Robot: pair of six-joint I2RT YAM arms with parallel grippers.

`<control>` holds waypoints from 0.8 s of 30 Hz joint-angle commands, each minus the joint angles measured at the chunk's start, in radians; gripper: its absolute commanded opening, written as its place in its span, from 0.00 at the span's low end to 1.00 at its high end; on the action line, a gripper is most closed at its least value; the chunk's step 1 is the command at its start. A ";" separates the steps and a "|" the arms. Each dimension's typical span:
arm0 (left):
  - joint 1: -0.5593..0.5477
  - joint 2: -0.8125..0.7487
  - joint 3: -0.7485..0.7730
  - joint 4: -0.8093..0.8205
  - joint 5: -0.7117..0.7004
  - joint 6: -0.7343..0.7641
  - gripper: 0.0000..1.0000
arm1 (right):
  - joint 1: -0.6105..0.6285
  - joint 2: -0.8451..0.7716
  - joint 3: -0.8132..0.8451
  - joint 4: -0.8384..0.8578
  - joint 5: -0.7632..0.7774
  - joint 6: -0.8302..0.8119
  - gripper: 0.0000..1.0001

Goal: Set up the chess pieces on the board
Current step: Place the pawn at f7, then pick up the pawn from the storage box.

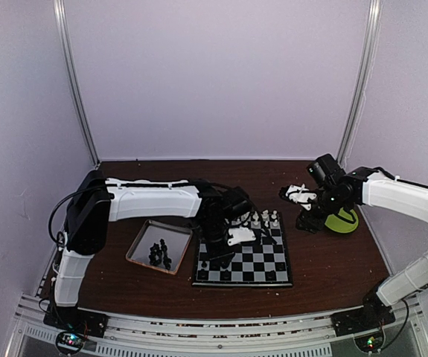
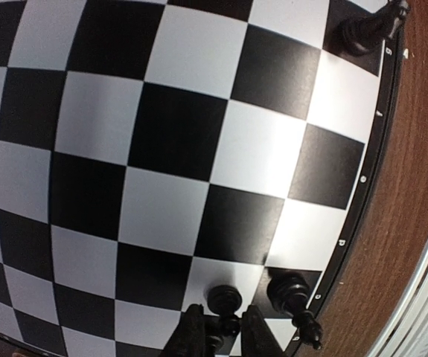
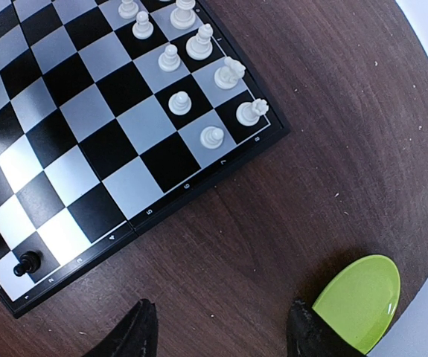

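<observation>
The board [image 1: 262, 260] lies at the table's middle, with white chess pieces [image 1: 263, 219] along its far edge. In the left wrist view my left gripper [image 2: 225, 331] reaches down at the board's [image 2: 154, 141] near corner, fingers [image 2: 191, 335] slightly open around the head of a black pawn [image 2: 225, 297]. The pawn's base rests on a pale square. Black pieces [image 2: 292, 291] stand just beside it and one [image 2: 366, 30] further along the edge. My right gripper [image 3: 221, 331] hangs open over bare wood to the right of the board [image 3: 87, 126], and several white pieces [image 3: 199, 44] stand on the board.
A silver metal tray [image 1: 141, 244] left of the board holds several black pieces [image 1: 160, 253]. A green dish [image 1: 344, 221] sits under the right arm and shows beside my right finger as well [image 3: 359, 301]. White walls and metal posts enclose the table.
</observation>
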 commanded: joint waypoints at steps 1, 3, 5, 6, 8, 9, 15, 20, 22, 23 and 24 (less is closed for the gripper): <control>-0.004 -0.019 0.048 0.005 -0.028 0.001 0.22 | -0.008 0.010 -0.003 -0.010 -0.006 -0.003 0.59; 0.002 -0.044 0.054 0.004 -0.028 0.003 0.25 | -0.007 0.011 -0.002 -0.009 -0.006 -0.004 0.59; 0.011 -0.080 0.054 -0.005 -0.033 0.004 0.26 | -0.008 0.011 -0.002 -0.008 -0.009 -0.004 0.59; 0.017 -0.096 0.055 -0.017 -0.038 0.007 0.27 | -0.008 0.013 -0.001 -0.009 -0.009 -0.003 0.59; 0.035 -0.145 0.044 -0.033 -0.067 0.004 0.27 | -0.007 0.016 0.001 -0.012 -0.014 -0.003 0.59; 0.050 -0.174 0.029 -0.033 -0.082 -0.001 0.27 | -0.007 0.019 0.002 -0.012 -0.014 -0.004 0.59; 0.185 -0.348 -0.130 0.011 -0.187 -0.104 0.28 | -0.007 0.027 0.010 -0.020 -0.024 -0.004 0.59; 0.343 -0.449 -0.321 0.065 -0.258 -0.249 0.30 | -0.008 0.032 0.013 -0.023 -0.027 -0.005 0.59; 0.390 -0.473 -0.392 0.089 -0.260 -0.290 0.29 | -0.008 0.033 0.012 -0.023 -0.028 -0.005 0.59; 0.405 -0.483 -0.423 0.100 -0.263 -0.303 0.29 | -0.007 0.034 0.014 -0.024 -0.029 -0.004 0.59; 0.418 -0.487 -0.448 0.108 -0.265 -0.314 0.29 | -0.006 0.035 0.014 -0.024 -0.030 -0.004 0.59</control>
